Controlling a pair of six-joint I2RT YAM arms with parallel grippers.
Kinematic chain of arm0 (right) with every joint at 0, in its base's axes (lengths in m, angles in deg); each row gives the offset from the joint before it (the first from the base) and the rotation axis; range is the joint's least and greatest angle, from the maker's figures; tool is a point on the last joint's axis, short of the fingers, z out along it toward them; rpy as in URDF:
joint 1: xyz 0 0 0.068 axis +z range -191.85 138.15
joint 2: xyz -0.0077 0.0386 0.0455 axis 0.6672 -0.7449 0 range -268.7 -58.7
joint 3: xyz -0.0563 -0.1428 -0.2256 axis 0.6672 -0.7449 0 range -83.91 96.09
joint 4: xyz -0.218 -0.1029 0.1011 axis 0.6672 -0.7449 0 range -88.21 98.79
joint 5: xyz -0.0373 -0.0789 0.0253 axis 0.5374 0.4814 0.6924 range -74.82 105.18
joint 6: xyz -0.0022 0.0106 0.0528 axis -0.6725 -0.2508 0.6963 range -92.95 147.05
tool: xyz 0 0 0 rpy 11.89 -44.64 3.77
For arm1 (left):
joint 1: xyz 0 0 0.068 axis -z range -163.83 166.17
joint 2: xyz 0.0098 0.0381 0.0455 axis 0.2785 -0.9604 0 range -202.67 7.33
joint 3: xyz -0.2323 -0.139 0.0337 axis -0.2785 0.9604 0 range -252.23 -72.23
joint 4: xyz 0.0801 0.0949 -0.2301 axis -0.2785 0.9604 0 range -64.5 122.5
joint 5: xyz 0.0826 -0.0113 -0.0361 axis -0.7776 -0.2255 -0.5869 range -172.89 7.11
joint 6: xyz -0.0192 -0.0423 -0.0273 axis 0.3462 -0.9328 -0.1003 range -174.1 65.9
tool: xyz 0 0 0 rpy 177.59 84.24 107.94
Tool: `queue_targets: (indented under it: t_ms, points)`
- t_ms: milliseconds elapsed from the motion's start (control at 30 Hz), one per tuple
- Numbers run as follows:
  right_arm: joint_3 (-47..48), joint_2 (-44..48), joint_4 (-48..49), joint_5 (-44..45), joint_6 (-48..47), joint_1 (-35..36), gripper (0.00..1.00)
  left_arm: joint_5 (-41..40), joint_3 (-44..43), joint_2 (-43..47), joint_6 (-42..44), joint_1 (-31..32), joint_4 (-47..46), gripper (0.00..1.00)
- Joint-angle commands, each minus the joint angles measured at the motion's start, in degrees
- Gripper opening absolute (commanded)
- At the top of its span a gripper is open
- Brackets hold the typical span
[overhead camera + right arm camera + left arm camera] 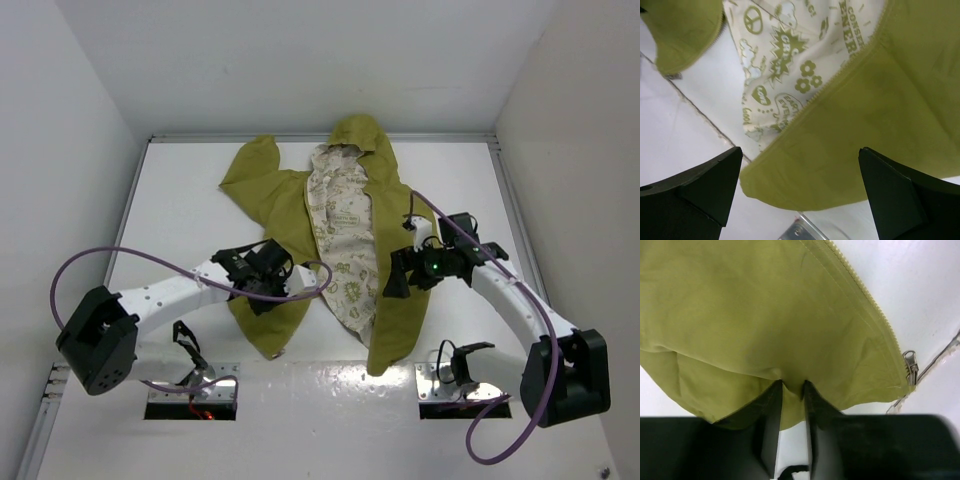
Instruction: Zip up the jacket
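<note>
The olive-green jacket (290,200) lies open on the white table, hood at the far side, cream printed lining (345,235) showing down its middle. My left gripper (283,290) is shut on a fold of the jacket's left front panel (765,315) near the hem. The zipper teeth run down that panel's edge to the metal slider (910,365) at the bottom corner. My right gripper (393,283) is open above the right front panel (880,130), its fingers (705,185) apart. The lining also shows in the right wrist view (790,60).
White walls close in the table on three sides. Two metal mounting plates (455,385) sit at the near edge by the arm bases. A purple cable (110,255) loops off each arm. A seam in the table (700,115) runs under the jacket.
</note>
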Motion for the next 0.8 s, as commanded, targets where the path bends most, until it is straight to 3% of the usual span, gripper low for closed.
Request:
queue_targets:
  t_ms: [0, 100, 267, 400, 533, 767]
  points:
    - [2.58, 0.26, 4.07, -4.37, 5.47, 0.24, 1.0, -0.89, 0.57, -0.22, -0.78, 0.64, -2.75, 0.23]
    - [1.18, 0.34, 8.89, -7.71, 12.75, 0.68, 1.0, -0.28, 0.57, 1.7, -0.78, -0.67, -3.44, 0.0]
    - [-1.98, -0.53, 19.53, -10.61, 24.08, 5.15, 1.0, 3.31, -1.71, 7.85, -0.78, -4.19, -3.97, 0.0]
    - [-4.1, -2.37, 29.54, -11.41, 30.18, 10.16, 1.0, 8.77, -7.41, 11.46, -6.05, -7.88, -4.5, 0.0]
    - [-3.92, -7.12, 42.98, -13.25, 36.68, 14.91, 1.0, 13.87, -11.29, 11.47, -11.93, -10.35, -4.5, 0.0]
    - [-1.2, -14.06, 56.53, -13.43, 45.73, 19.66, 1.0, 19.4, -15.51, 7.61, -17.57, -13.95, -4.5, 0.0]
